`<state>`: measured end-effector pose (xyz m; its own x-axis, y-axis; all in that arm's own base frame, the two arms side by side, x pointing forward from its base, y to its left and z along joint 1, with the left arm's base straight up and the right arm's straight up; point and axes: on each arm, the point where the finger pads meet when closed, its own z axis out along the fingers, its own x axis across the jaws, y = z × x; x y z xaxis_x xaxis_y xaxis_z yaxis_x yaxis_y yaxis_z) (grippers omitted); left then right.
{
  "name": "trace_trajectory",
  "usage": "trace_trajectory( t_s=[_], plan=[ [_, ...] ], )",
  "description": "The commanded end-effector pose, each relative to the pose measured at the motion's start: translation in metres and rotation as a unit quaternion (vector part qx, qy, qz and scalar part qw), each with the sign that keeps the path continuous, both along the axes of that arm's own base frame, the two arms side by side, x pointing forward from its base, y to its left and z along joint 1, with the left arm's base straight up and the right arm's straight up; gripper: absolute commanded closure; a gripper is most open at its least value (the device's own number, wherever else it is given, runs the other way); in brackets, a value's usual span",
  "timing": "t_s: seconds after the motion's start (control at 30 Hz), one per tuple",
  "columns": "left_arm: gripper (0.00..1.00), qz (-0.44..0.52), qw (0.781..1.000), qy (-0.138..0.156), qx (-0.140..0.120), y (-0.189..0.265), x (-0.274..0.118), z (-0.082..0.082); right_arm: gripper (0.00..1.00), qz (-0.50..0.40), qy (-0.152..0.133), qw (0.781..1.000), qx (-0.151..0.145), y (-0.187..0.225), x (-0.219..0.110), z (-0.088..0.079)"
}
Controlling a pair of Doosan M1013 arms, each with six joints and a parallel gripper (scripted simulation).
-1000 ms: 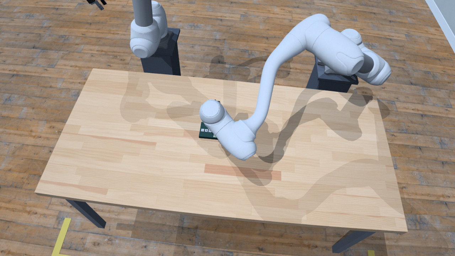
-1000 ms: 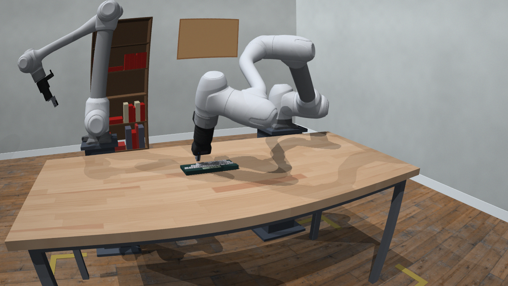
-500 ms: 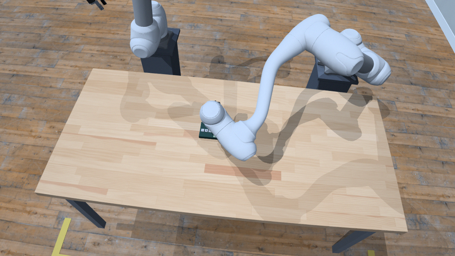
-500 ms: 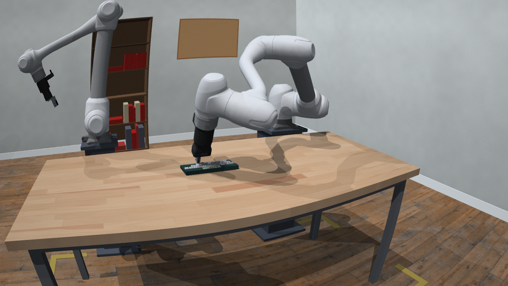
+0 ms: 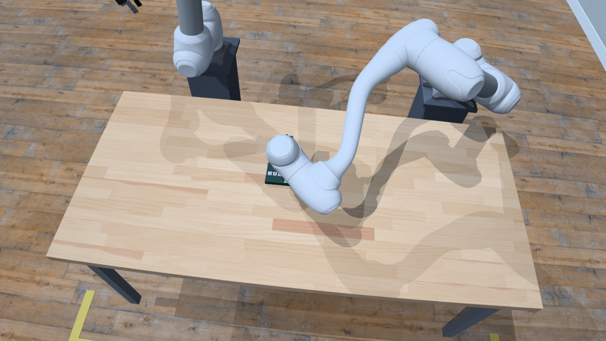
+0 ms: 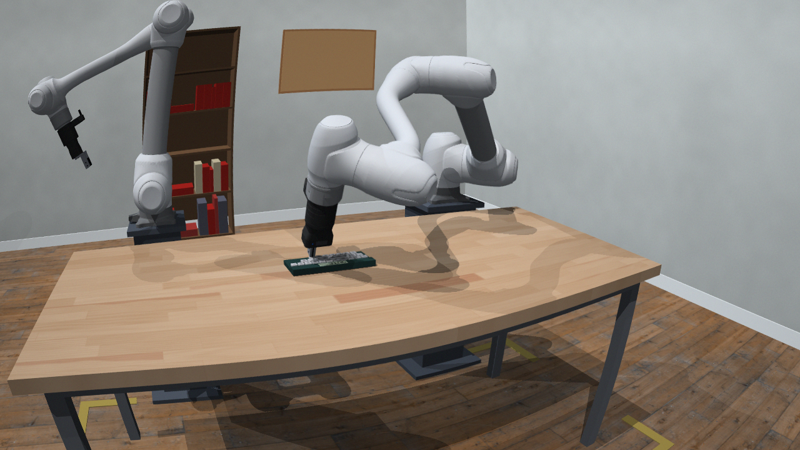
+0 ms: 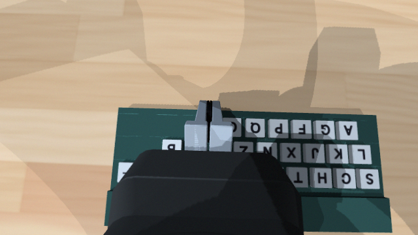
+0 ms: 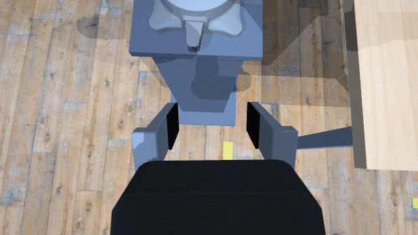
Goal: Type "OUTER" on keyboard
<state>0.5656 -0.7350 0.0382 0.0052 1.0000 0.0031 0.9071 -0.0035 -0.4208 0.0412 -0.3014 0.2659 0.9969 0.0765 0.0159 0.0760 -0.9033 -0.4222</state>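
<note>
The keyboard (image 5: 275, 182) (image 6: 336, 268) (image 7: 147, 124) lies flat on the wooden tabletop (image 5: 169, 220) (image 6: 195, 313) (image 7: 49, 130) (image 8: 392, 98), near its middle. The left gripper (image 6: 311, 254) (image 7: 209, 113) points downward to the keyboard; in the top view, the left arm (image 5: 309, 182) hides it. Its fingers are fully narrow, pressed together, with nothing between them. The fingertips are over the row of keys which is nearest 12 o'clock in the left wrist view. Whether they touch a key, I cannot tell, because the place under them is hidden.

In this same view the letters stand upside down. From the fingertips, the Q key (image 7: 255, 127) is at 4 o'clock and the B key (image 7: 172, 145) is between 7 and 8 o'clock. The display is covered there by the gripper body, and in the exterior view it is too small for reading, so the typed word cannot be told.

The right gripper (image 5: 134, 4) (image 6: 85, 160) (image 8: 212, 116) hangs well apart from the keyboard, at its 10 o'clock in the exterior view. Its fingers are wide and hold nothing. In the right wrist view, a blue-grey pedestal (image 5: 211, 86) (image 6: 134, 230) (image 8: 144, 46) stands toward 12 o'clock.
</note>
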Motion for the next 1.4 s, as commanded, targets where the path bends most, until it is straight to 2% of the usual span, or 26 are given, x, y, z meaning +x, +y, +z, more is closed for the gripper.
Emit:
trace_trajectory(
  t_s=[0.0, 0.83, 0.93, 1.13, 1.37],
  plan=[
    [1.0, 0.002, 1.0, 0.002, -0.004, -0.001, 0.0, -0.003, 0.0, 0.0, -0.003, 1.0, 0.0, 0.001, 0.001, 0.003],
    [1.0, 0.002, 1.0, 0.002, -0.004, -0.001, 0.0, -0.006, 0.0, 0.0, -0.003, 1.0, 0.0, 0.001, 0.001, 0.003],
    [1.0, 0.002, 1.0, 0.001, -0.004, -0.001, 0.0, -0.003, 0.0, 0.0, -0.003, 1.0, 0.0, 0.001, 0.001, 0.003],
    [1.0, 0.003, 1.0, 0.001, -0.004, -0.002, 0.0, 0.013, 0.0, 0.0, -0.003, 1.0, 0.0, 0.001, 0.001, 0.003],
    [1.0, 0.002, 1.0, 0.003, -0.003, -0.001, 0.0, 0.012, 0.0, 0.0, -0.003, 1.0, 0.0, 0.001, 0.001, 0.003]
  ],
)
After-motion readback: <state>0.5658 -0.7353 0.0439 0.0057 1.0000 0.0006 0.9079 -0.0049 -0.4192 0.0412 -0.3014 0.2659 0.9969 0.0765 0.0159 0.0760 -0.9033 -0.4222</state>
